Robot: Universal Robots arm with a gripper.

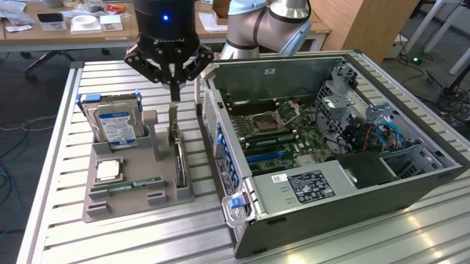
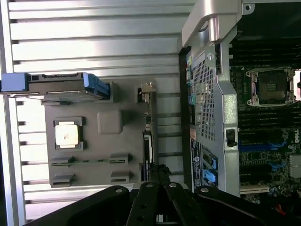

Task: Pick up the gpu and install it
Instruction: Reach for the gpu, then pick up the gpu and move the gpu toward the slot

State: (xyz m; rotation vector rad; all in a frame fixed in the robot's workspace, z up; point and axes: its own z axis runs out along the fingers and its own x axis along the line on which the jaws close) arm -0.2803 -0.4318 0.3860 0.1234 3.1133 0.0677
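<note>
The gripper [image 1: 175, 98], fingers pressed together, hangs at the upper edge of the gpu [image 1: 179, 162]; whether it pinches the card cannot be told. The gpu stands on edge directly below it, slotted in a grey tray [image 1: 140, 201] on the slatted table [image 1: 110, 242]. Beside the gripper, toward the exterior view's left, the tray also carries a RAM stick [image 1: 136, 184], a processor [image 1: 109, 169] and an upright hard drive [image 1: 116, 124]. On the gripper's other side lies the open computer case [image 1: 323, 184], motherboard exposed.
</note>
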